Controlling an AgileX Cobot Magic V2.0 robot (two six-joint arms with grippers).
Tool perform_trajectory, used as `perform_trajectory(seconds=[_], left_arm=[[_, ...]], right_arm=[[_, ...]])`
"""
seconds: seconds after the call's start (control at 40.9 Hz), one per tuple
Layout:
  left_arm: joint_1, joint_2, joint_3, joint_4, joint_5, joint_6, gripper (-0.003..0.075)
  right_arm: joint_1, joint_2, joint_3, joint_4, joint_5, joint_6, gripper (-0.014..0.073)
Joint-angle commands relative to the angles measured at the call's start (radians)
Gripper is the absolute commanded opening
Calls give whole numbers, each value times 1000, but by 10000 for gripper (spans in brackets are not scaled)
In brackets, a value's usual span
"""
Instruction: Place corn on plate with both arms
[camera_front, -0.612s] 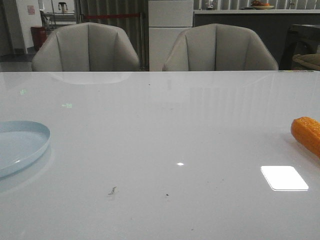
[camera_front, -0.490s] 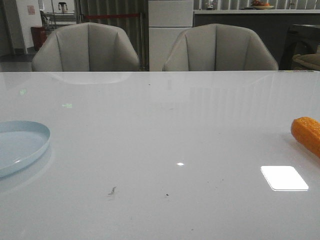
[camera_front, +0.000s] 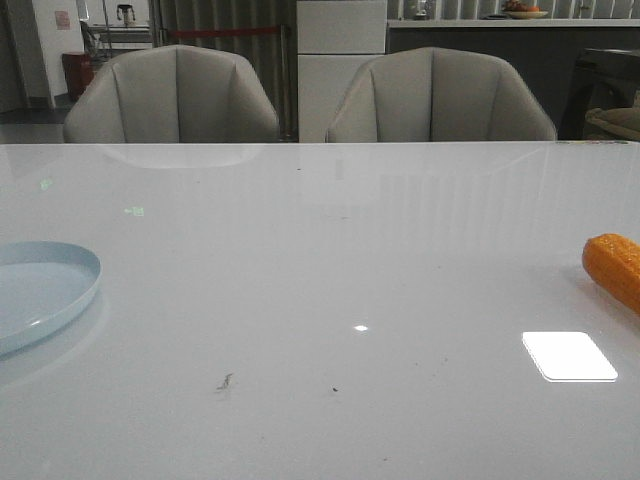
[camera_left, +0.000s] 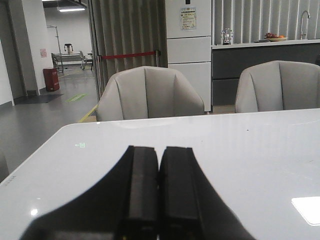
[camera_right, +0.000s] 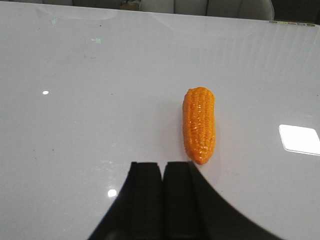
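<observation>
The orange corn (camera_front: 615, 268) lies on the white table at the right edge of the front view, partly cut off. In the right wrist view the whole corn (camera_right: 199, 124) lies just ahead of my right gripper (camera_right: 163, 166), whose jaws are shut and empty, a little to one side of the cob's narrow end. The pale blue plate (camera_front: 40, 290) rests at the table's left edge, partly out of frame. My left gripper (camera_left: 159, 150) is shut and empty above bare table; neither plate nor corn shows in its view. Neither gripper appears in the front view.
The glossy white table (camera_front: 320, 250) carries a bright light patch (camera_front: 568, 355) near the corn and small dark specks (camera_front: 225, 381). Two grey chairs (camera_front: 172, 95) stand behind the far edge.
</observation>
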Motion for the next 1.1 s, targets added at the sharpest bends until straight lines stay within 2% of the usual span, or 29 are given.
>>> perform_trajectory(seconds=[0.0,0.073,0.171,0.343,0.416,0.441,0.539,0.685,0.832,0.955,1.077], left_arm=[[-1,-19,36,-10,-124,-2,89],[-1,-19,36,-10,-202,-2,89],[-1,-19,32,-10,-298,-2,89],[-1,-16,-9,-10,-316,-2,89],[-1,-16,-52,-10,-314,-2,89],[-1,-16,-70,-10,-314,-2,89],[-1,-12,-142,15,-292,-2,89],[-1,19,-261,117,-216,-2,89],[-1,142,-398,121,-164,-2,89],[-1,285,-545,121,-150,-2,89],[-1,423,-727,114,-40,-2,89]], right_arm=[[-5,-23,-23,-111,-118,-48,55],[-3,-23,-23,-165,-224,-49,55],[-3,-23,-23,-168,-405,-48,55],[-3,-23,-23,-166,-771,-46,55],[-3,-23,-28,-159,-943,-18,55],[-3,-23,-35,-149,-962,11,55],[-3,-23,-97,-133,-903,168,55],[-3,-6,-276,-133,-586,343,55],[-3,78,-475,-133,-394,359,55],[-3,199,-623,-133,-366,359,55],[-3,312,-734,-131,-355,359,55]])
